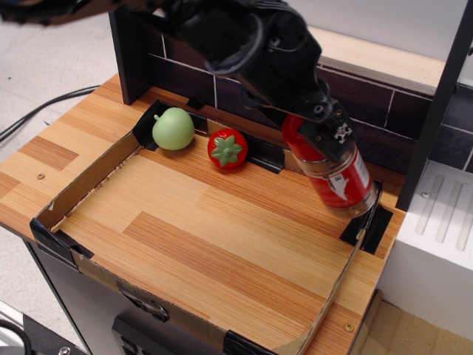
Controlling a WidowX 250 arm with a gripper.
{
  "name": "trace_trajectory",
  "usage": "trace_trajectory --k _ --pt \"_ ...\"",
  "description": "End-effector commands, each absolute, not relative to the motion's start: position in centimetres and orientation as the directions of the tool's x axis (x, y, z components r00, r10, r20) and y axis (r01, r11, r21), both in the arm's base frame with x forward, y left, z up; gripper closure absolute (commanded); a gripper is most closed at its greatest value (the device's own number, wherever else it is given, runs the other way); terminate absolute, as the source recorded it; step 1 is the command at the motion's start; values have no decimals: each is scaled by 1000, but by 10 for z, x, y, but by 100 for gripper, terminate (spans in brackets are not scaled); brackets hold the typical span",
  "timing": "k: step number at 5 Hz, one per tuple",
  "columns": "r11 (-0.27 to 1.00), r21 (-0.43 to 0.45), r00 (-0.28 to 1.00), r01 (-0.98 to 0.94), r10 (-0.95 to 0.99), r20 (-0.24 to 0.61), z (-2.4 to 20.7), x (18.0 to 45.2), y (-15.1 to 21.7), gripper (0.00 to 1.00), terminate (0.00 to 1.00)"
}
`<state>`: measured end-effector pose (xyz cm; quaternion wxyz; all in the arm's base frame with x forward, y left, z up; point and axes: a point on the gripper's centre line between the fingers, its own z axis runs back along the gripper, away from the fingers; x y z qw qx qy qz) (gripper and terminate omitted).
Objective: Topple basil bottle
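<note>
Red-capped basil bottle [336, 176] with red-and-white label and brownish contents; black gripper [325, 133]; pale green toy fruit [173, 129]; red tomato [227, 148], green top; striped light-brown wood bench [199, 229].

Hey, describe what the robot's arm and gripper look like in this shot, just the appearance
The arm is black and bulky, with rounded, glossy housings, partly motion-blurred. A dark cable loops along its upper side. The gripper is black too, built from angular bracket-like parts, with a small white speckled marking near its fingers. No other labels or colours are legible.
</note>
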<state>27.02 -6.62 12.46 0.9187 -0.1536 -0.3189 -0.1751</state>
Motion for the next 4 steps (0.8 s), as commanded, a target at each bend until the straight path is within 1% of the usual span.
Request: trace_trajectory --k 1,2,3,4 --pt "922 -89 680 377 -210 703 111 268 -56 100 0" --pt "929 -72 691 363 -217 690 102 264 -51 100 0" --pt "940 -40 710 338 -227 667 89 261 -45 100 0" --pt "948 -8 714 318 -234 660 80 254 -39 100 0"
